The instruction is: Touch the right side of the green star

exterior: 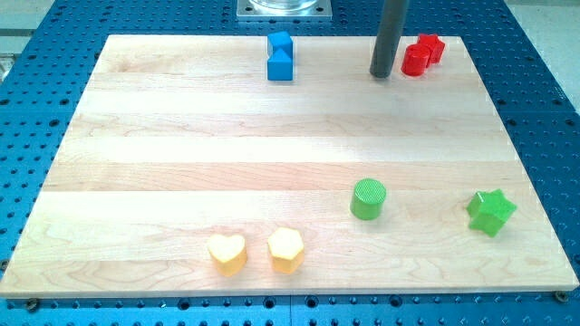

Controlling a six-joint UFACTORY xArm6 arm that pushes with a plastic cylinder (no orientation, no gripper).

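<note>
Green star [491, 213] lies at the view's bottom right, well apart from my tip [381, 75], which sits near the top, just left of the red blocks [422, 52]; it grasps nothing.

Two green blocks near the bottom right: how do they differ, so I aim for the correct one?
The green star has points; the green cylinder is round with a flat, ridged top. The star sits nearer the view's right edge, the cylinder toward the middle. Both are the same green, far from my tip.
</note>
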